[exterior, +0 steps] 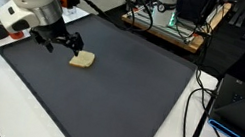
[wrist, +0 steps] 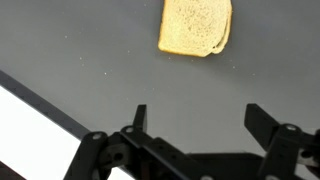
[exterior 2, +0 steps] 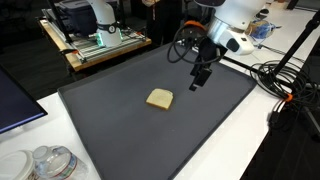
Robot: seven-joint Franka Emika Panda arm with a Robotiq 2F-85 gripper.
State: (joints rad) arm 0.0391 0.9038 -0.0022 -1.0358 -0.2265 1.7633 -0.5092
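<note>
While my gripper (exterior: 66, 42) hangs over the dark mat (exterior: 116, 103), its jaws stand wide apart and hold nothing. Wrist view: both fingers (wrist: 140, 115) are clear, with a bread slice (wrist: 195, 27) ahead of them, apart, no contact. The slice lies flat on the mat; in an exterior view it sits just right of the gripper, toward the mat's far left corner (exterior: 82, 60). From the opposite side it's left of the gripper (exterior 2: 200, 80). The mat covers a white table (exterior 2: 270, 150). Cables (exterior 2: 285, 90) run along the right edge, and a clear plastic tub (exterior 2: 45, 162) sits near left.
</note>
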